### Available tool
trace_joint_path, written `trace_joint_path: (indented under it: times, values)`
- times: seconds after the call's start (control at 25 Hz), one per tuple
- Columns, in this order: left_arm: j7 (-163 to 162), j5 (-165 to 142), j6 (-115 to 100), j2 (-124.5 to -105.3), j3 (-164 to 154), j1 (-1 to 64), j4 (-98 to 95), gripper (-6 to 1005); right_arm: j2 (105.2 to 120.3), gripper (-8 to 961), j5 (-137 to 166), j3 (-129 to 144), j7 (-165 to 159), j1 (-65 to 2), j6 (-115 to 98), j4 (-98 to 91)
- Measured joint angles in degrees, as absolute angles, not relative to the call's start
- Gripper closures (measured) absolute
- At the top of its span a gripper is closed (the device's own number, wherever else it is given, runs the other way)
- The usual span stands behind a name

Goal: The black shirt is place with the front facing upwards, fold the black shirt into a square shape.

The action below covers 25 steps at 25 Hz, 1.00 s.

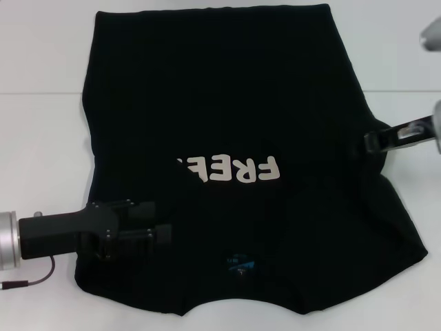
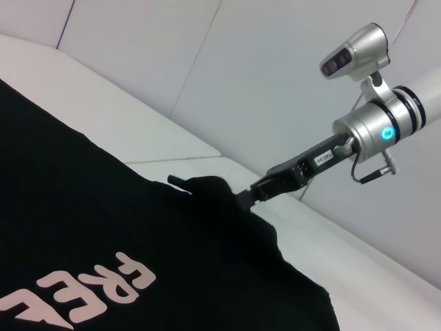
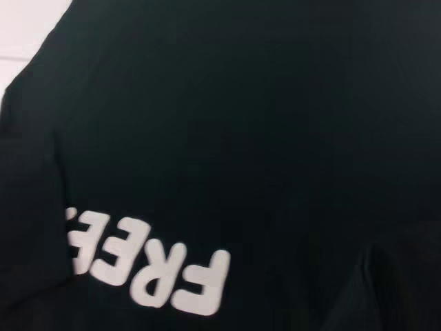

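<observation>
One tool pinches the black shirt [image 1: 227, 103]: left tool [image 1: 162, 234] open above it, right tool [image 1: 368, 143] right edge.

Matt black shirt [image 1: 227, 89] cloth

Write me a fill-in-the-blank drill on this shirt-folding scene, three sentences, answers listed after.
1. The cream lettering on the black shirt reads ____.
2. The shirt lies on a ____ table.
3. The left pincer lies over the shirt's left side, while the right pincer meets the shirt's ____ edge.

Missing words: FREE; white; right
</observation>
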<state>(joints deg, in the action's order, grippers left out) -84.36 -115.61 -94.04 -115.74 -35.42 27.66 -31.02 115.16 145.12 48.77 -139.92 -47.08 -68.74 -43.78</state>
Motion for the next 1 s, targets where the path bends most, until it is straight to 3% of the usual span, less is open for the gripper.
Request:
trace_joint_path:
  times: [0.24, 0.44, 0.6, 0.72, 0.88, 1.0]
  values:
    - [-86.82, -115.36, -94.25, -115.75, -33.69, 27.11, -30.96, 226, 115.48, 943, 138.8, 47.11, -138.08, -45.96, -69.59, -42.89]
    - [-93.99, -115.41, -94.68, -115.43, -31.35, 27.03, -30.93, 225, 113.92, 823, 121.62, 41.74, -120.44, -40.91, -76.39, -37.76]
    - [-105.53, -116.9, -94.89, -113.5, -31.42, 27.49, -31.37, 225, 112.92, 666, 114.83, 39.36, -103.88, -36.38, -81.44, -33.23]
    - [-114.34, -119.45, -95.28, -111.94, -31.48, 27.64, -33.02, 226, 113.26, 540, 114.84, 39.88, -93.86, -33.93, -84.16, -32.4]
    - [-127.37, -126.49, -94.16, -110.24, -31.21, 27.74, -37.56, 228, 115.22, 348, 115.56, 40.11, -81.52, -31.28, -87.46, -32.38]
    - [-133.13, -132.11, -92.81, -109.65, -31.07, 27.99, -39.64, 229, 116.99, 108, 115.49, 39.66, -74.76, -29.57, -88.65, -32.64]
